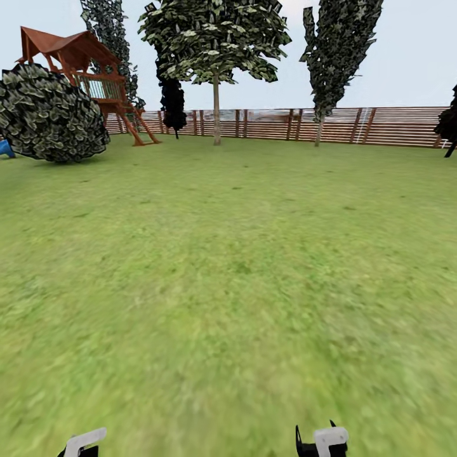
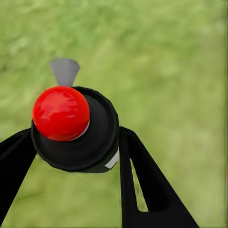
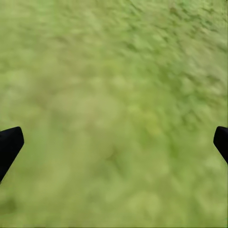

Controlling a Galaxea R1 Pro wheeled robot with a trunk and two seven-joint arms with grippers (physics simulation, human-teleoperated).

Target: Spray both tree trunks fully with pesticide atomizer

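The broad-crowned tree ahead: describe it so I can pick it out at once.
Follow the brown slatted wooden fence along the far edge of the lawn. Just right of the red-brown wooden play tower stands the tree with a thin pale bare trunk. Unlike the narrow cypress-like tree to its right, its leafy crown spreads wide.

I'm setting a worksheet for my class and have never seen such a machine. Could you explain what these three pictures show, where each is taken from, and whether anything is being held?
These are simulator renders of a wheeled robot with two arms. The head view looks forward over a grass lawn to a wooden fence, trees, a round bush and a play tower. Each of the other two cameras sits on an arm, looking along its pincer. The left pincer grips the pesticide atomizer, a dark sprayer with a red top. The right pincer is open, with grass beneath it.
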